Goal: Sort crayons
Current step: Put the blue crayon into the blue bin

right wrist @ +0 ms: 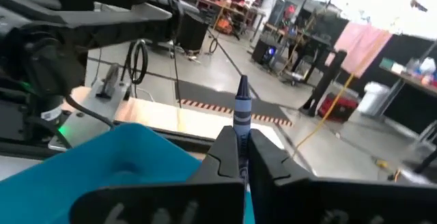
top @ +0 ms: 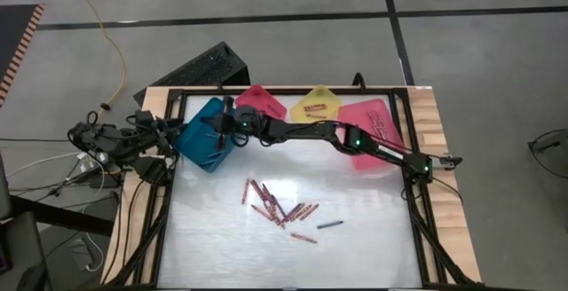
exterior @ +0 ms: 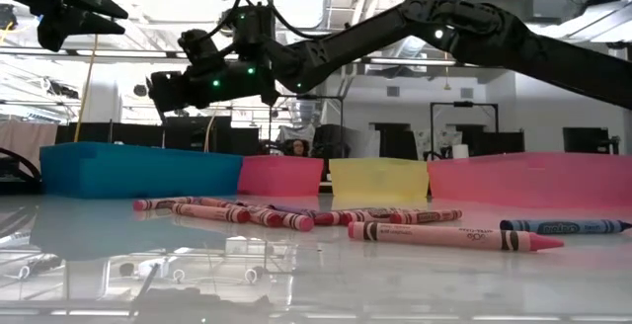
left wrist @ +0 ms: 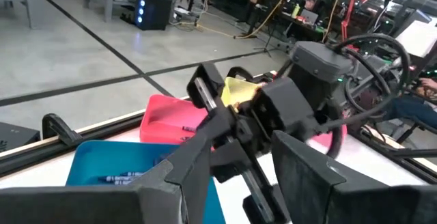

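My right arm reaches across the table's far side, and its gripper hangs over the teal bin at the far left, shut on a blue crayon. The teal bin holds a few dark crayons on its floor. A pile of mostly red crayons lies on the table's middle. A blue-grey crayon and a red one lie apart from the pile. My left gripper stands open, raised over the table's left edge. My right gripper pinches the blue crayon by the lower part of its wrapped body between its two fingertips. The fingers come in level from the table's right side. The crayon's pointed end sticks out free, and the crayon is lifted clear above the teal bin.
Along the far edge stand a small pink bin, a yellow bin and a larger pink bin, each with crayons in it. A black frame borders the table. Cables lie around the left arm's base.
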Robot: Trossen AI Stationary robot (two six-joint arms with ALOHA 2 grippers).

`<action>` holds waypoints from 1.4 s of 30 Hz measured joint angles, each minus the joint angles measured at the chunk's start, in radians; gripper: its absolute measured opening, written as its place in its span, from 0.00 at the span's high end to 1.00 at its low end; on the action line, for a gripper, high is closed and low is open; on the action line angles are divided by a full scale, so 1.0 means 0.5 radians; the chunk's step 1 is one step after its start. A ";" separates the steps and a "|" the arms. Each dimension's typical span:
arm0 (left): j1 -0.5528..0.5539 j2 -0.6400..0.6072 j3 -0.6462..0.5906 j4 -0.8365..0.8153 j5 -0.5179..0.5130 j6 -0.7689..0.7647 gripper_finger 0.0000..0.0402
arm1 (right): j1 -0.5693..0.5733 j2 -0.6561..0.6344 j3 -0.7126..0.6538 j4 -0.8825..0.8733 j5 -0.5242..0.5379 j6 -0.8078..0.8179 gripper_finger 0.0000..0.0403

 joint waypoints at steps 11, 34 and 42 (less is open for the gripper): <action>0.000 0.000 0.000 0.001 -0.002 -0.003 0.64 | -0.095 0.002 -0.002 -0.195 0.000 0.198 0.94; 0.000 0.000 0.000 0.001 0.002 0.015 0.64 | -0.044 -0.404 -0.005 -0.927 0.008 0.025 0.77; 0.000 -0.001 0.000 0.009 0.002 0.007 0.64 | 0.017 -0.987 -0.001 -2.314 0.009 0.083 0.77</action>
